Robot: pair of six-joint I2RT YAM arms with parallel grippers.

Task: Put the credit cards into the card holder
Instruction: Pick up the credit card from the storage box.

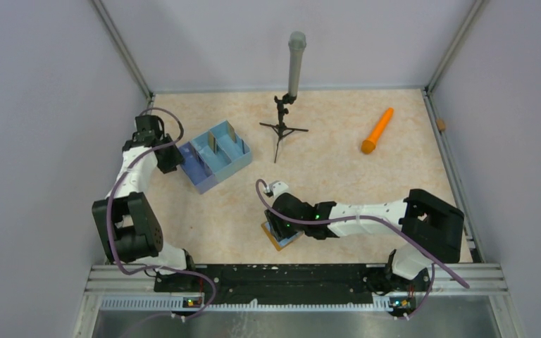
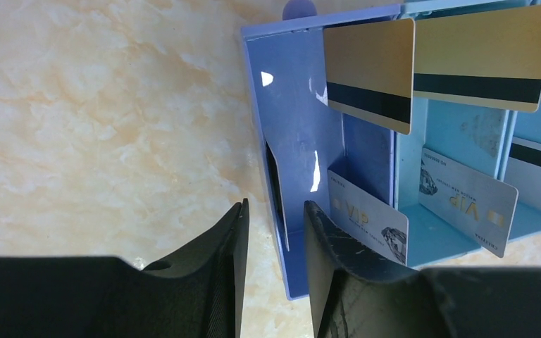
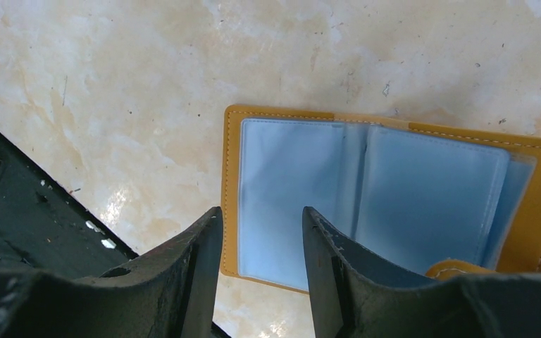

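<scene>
card holder (image 3: 394, 204): lying open on the bench (image 3: 113, 105), near edge, pockets up
credit cards (image 2: 370, 70): upright in the blue tray (image 2: 289, 105), far left
right end effector (image 3: 262, 211): arm stretched low to my left, fingers half apart over the holder, holding nothing
left end effector (image 2: 275, 208): arm folded, gap narrow, straddling the tray's outer wall, not clamped on it

The top camera looked down from above and behind my bases over the whole counter (image 1: 338, 169). My left wrist camera sat close over the blue tray (image 2: 289, 141), my right one close over the open card holder (image 3: 231, 197); the top view shared both.
</scene>
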